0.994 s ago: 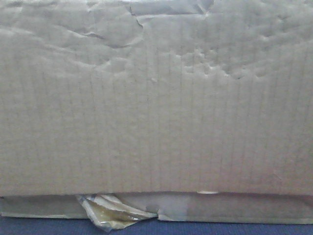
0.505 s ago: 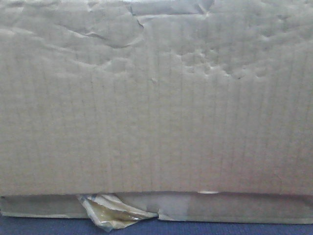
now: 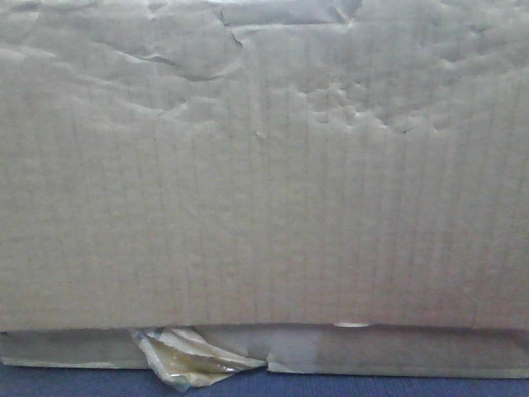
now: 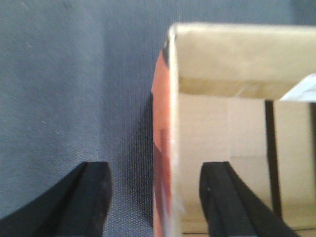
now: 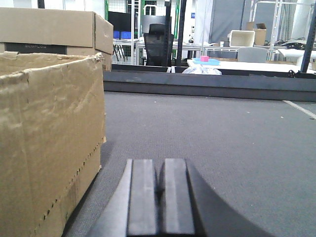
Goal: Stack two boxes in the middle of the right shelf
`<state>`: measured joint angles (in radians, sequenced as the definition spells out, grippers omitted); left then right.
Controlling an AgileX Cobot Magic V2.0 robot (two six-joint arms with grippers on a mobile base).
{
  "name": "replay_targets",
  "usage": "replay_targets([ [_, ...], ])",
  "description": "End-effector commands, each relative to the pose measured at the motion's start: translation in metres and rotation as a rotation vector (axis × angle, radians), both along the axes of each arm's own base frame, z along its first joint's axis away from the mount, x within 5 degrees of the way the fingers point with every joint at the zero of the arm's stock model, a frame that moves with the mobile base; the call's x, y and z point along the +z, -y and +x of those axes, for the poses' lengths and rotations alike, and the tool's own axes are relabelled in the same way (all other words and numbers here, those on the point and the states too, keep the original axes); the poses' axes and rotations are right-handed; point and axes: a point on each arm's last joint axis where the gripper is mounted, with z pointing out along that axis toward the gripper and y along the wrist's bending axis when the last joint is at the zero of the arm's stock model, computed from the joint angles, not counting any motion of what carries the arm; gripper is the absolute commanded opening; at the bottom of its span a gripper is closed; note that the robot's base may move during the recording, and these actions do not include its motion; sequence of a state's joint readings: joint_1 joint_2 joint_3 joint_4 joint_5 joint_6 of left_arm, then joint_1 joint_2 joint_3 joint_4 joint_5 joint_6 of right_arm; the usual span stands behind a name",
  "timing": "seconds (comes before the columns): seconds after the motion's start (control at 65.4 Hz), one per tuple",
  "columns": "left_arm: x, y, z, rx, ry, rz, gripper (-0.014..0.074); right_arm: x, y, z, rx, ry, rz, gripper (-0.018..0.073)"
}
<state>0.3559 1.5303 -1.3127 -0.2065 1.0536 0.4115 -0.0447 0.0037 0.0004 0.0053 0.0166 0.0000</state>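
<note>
We logged the large wrinkled box sitting directly on the thin flat box, whose torn tape peeled at its front, on the grey carpeted surface. The left gripper was spread wide, straddling an orange-faced box wall. The right gripper was pinched together, empty.

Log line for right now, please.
left gripper open, straddling cardboard wall | right gripper shut, empty | large box atop flat box on carpet
</note>
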Motion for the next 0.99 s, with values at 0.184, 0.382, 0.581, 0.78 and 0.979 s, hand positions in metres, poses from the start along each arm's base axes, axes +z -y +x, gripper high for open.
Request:
replay_targets([
  [0.184, -0.003, 0.003, 0.007, -0.015, 0.0, -0.04, -0.0043, 0.002, 0.0, -0.001, -0.006, 0.028, 0.0, -0.0162],
  [0.382, 0.019, 0.003, 0.01, -0.005, 0.045, -0.043, -0.0111, 0.002, 0.0, -0.001, -0.006, 0.028, 0.0, -0.0162],
  [0.581, 0.076, -0.001, 0.009, 0.15, 0.213, -0.034, -0.0111, 0.002, 0.0, -0.001, -0.006, 0.028, 0.0, -0.0162],
  [0.78, 0.157, 0.004, -0.008, 0.27, 0.479, -0.057, -0.0111, 0.002, 0.0, -0.001, -0.006, 0.028, 0.0, -0.0162],
  [0.979, 0.215, 0.035, -0.032, 0.282, 0.587, -0.077, -0.0111, 0.002, 0.0, -0.001, -0.006, 0.028, 0.0, -0.0162],
])
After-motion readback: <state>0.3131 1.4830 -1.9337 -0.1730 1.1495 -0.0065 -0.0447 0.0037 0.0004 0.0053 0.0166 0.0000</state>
